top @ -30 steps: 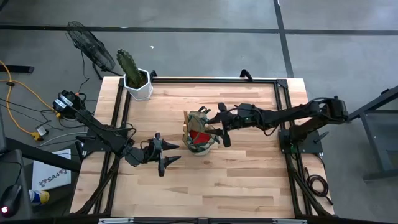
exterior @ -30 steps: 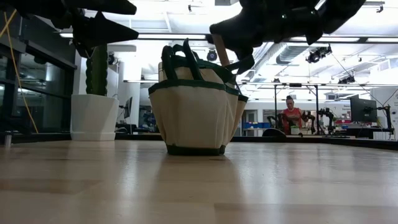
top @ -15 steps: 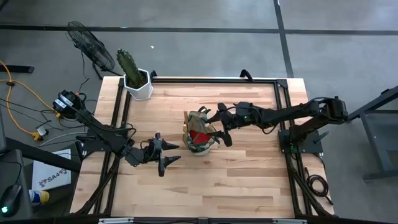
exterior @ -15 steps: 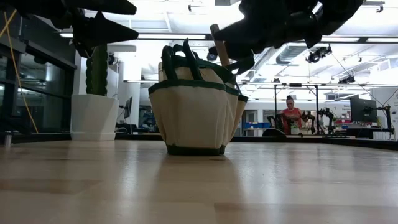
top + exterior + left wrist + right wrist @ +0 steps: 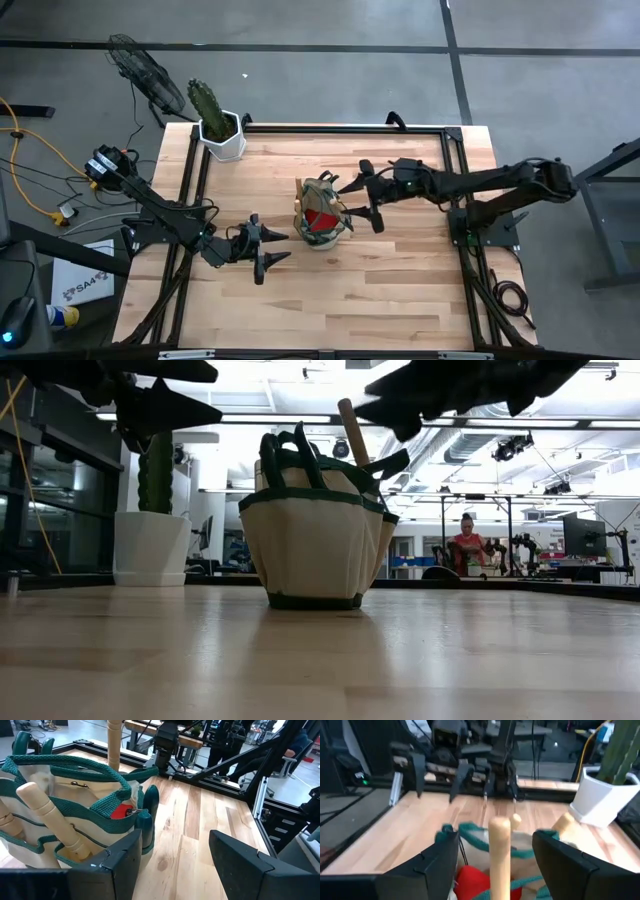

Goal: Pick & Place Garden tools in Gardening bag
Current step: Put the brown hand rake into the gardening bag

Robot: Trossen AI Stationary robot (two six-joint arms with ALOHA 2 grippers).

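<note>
Wooden table [image 5: 400, 270] shows no readable writing; right claw [image 5: 362, 199] gapes beside gardening bag [image 5: 320, 212], left claw [image 5: 268, 249] open.

Bag [image 5: 322, 212] sits mid-counter [image 5: 400, 280] w/ wooden handles [image 5: 352, 428] sticking up, blocking straight descent; cactus pot [image 5: 222, 135] fills one far corner; near edge & remaining corners bare.

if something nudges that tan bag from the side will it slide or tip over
The gardening bag would probably slide or wobble rather than topple: it sits broad and flat on the table. Its fabric walls would likely dent first. The upright wooden handle adds height, so a high push might rock it.
</note>
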